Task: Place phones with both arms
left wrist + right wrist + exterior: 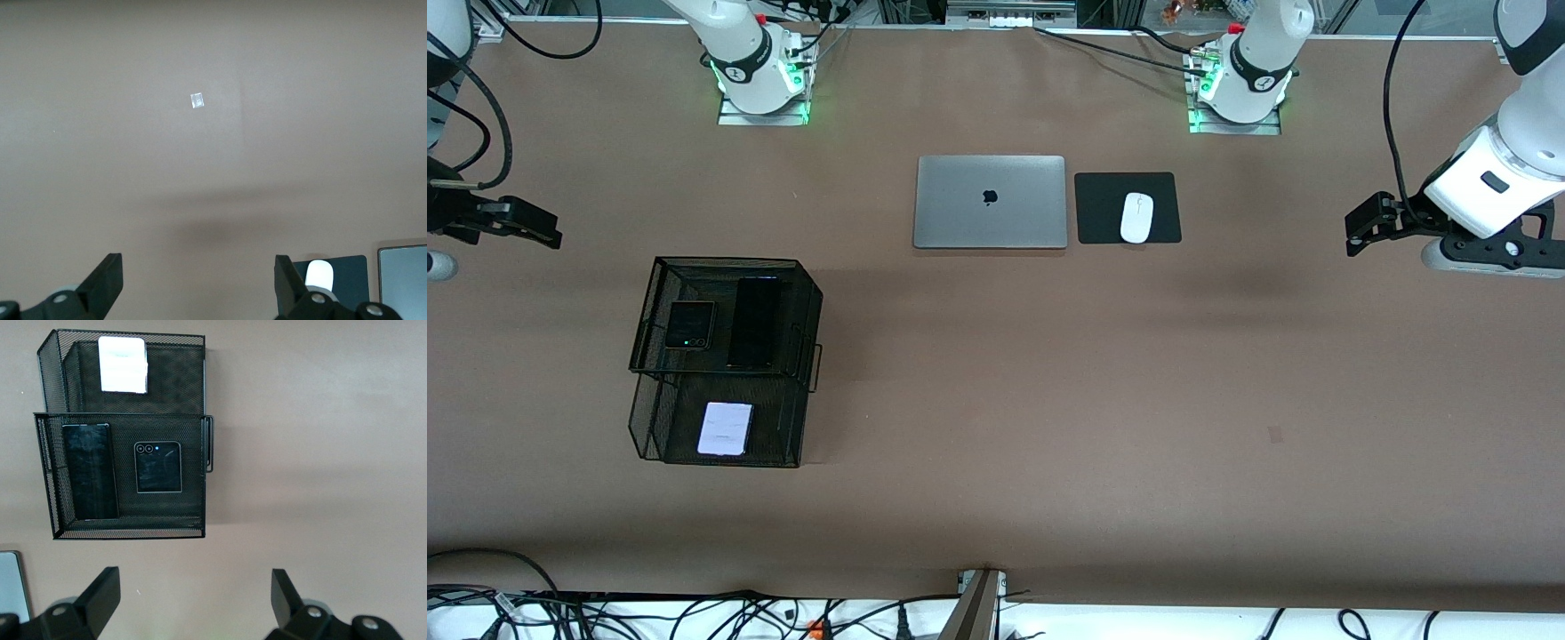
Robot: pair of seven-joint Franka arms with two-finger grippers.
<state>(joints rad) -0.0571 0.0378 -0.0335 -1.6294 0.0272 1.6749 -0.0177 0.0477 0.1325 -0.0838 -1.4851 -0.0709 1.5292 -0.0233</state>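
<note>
A black mesh two-tier tray (729,260) stands toward the right arm's end of the table. Its upper tier holds the small squarish black phone (690,324) beside the long slim black slab (753,323). Its lower tier, nearer the front camera, holds the pale lilac phone (726,428). The right wrist view shows the tray (120,415), the slab (90,471), the squarish black phone (158,467) and the lilac phone (122,365). My right gripper (550,235) (193,597) is open and empty, apart from the tray. My left gripper (1356,236) (199,280) is open and empty over bare table at the left arm's end.
A closed silver laptop (990,202) lies mid-table, farther from the front camera than the tray. Beside it a white mouse (1136,217) sits on a black pad (1169,191). The left wrist view shows the mouse (319,272) and the laptop's corner (403,280).
</note>
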